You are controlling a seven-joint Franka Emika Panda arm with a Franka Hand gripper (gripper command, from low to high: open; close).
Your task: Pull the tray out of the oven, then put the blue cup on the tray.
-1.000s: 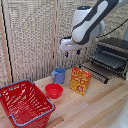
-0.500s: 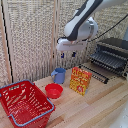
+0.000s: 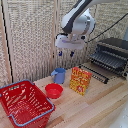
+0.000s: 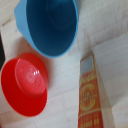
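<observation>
- Wooden tabletop [image 3: 100, 107] against a pale woven screen is carrying everything.
- Gripper [image 3: 66, 52] is hanging in the air above the blue cup [image 3: 59, 75], fingers apart, holding nothing; likely lining up for a grasp from above.
- Cup is sitting upright, mouth open to the wrist camera [image 4: 47, 25], with the red bowl [image 3: 54, 90] just beside it on the near side.
- Oven [image 3: 113, 56] is standing far right, door down, and the tray [image 3: 106, 61] is looking drawn forward, though blur is making that uncertain.
- Yellow-red box [image 3: 80, 80] is standing between cup and oven.
- Red basket [image 3: 24, 102] is sitting near left, partly cut off.
- Cup's handle is hard to make out; wrist view is hiding the fingers.
</observation>
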